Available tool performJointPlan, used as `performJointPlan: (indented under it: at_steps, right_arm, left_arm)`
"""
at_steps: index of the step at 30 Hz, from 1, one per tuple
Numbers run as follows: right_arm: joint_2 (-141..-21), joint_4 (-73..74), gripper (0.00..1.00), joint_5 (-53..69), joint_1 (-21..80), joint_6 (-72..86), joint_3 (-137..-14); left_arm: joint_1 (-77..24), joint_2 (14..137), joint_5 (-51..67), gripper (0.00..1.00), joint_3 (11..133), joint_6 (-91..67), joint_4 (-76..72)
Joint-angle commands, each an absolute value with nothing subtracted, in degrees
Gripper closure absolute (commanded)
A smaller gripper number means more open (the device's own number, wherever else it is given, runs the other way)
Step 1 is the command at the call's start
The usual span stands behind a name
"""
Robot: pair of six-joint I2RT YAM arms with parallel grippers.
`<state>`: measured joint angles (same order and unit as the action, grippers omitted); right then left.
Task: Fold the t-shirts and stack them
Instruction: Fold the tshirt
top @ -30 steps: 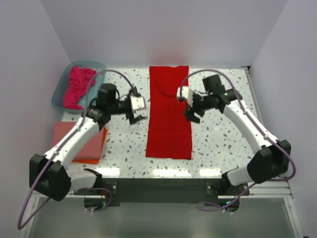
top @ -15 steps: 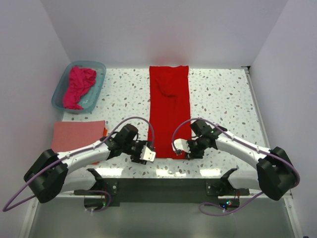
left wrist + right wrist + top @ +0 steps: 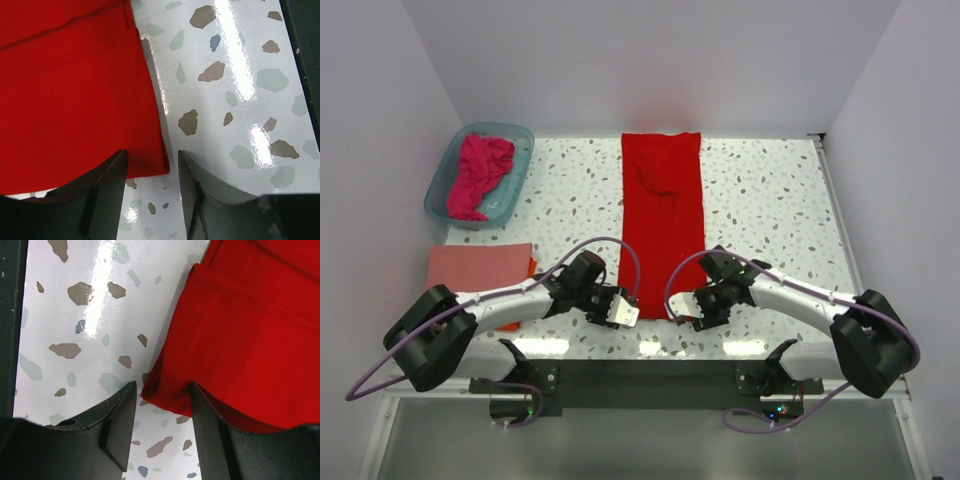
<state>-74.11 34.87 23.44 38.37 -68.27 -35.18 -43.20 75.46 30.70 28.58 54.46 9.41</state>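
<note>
The bright red t-shirt (image 3: pixel 662 210) lies folded into a long strip down the middle of the table. My left gripper (image 3: pixel 621 311) is at its near left corner and my right gripper (image 3: pixel 684 307) at its near right corner. In the left wrist view the left gripper (image 3: pixel 151 155) is open, with the corner of the red cloth (image 3: pixel 70 90) between its fingers, unpinched. In the right wrist view the right gripper (image 3: pixel 162 386) is open, with the corner of the red cloth (image 3: pixel 250 330) in the gap. A magenta t-shirt (image 3: pixel 480 175) lies crumpled at the far left.
The teal tub (image 3: pixel 438 192) holding the magenta shirt stands at the far left corner. A folded salmon-pink shirt (image 3: pixel 475 268) lies on an orange one (image 3: pixel 530 266) at the near left. The table's dark front edge (image 3: pixel 650 372) runs just in front of both grippers.
Both arms have swung from beside the strip's middle down to its near corners. Both sets of jaws have narrowed around the corners.
</note>
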Motion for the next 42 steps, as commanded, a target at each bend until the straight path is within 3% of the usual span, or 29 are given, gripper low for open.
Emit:
performJointPlan:
  at_steps: [1, 4, 10, 13, 14, 15, 17, 27, 31, 36, 42]
  right_arm:
    - [-73.1, 34.7, 0.50, 24.2, 39.1, -71.2, -34.4]
    - [-75.2, 34.1, 0.54, 23.6, 39.5, -70.7, -34.3]
    - [-77.8, 28.8, 0.74, 19.4, 39.5, -67.2, -33.4]
    - [-77.0, 27.1, 0.89, 18.4, 39.6, -65.7, -32.6]
    - [-76.3, 26.8, 0.99, 18.1, 39.6, -65.5, -32.5]
    - [-75.6, 26.9, 1.00, 18.2, 39.6, -65.1, -32.5]
    - [-73.9, 27.6, 1.00, 18.7, 40.0, -64.3, -32.5]
    - [-61.8, 36.3, 1.00, 19.8, 47.0, -50.7, -37.5]
    - [-64.6, 38.1, 1.00, 21.8, 42.9, -54.8, -42.4]
    - [-70.7, 38.8, 1.00, 24.9, 36.6, -60.3, -48.5]
    - [-79.8, 36.4, 1.00, 27.2, 31.5, -66.7, -55.3]
  left_arm:
    - [-43.4, 77.6, 29.3, 0.51, 29.7, 56.5, 8.8]
    - [-43.4, 79.4, 29.2, 0.59, 30.7, 56.5, 9.8]
    - [-43.4, 81.1, 29.7, 0.75, 31.3, 56.7, 10.4]
    - [-43.5, 80.2, 30.6, 0.85, 31.4, 56.1, 10.4]
    - [-43.4, 79.6, 30.8, 0.89, 31.1, 56.2, 10.5]
    - [-43.5, 78.4, 31.3, 0.95, 31.1, 56.1, 10.6]
    - [-43.4, 76.2, 31.9, 1.00, 30.9, 56.0, 11.3]
    - [-48.7, 65.7, 35.6, 1.00, 32.4, 50.8, 19.8]
    - [-44.8, 66.1, 35.9, 1.00, 35.2, 54.4, 22.4]
    - [-36.4, 74.7, 38.7, 1.00, 44.6, 61.2, 25.5]
    - [-33.1, 83.7, 38.5, 1.00, 51.8, 63.9, 21.6]
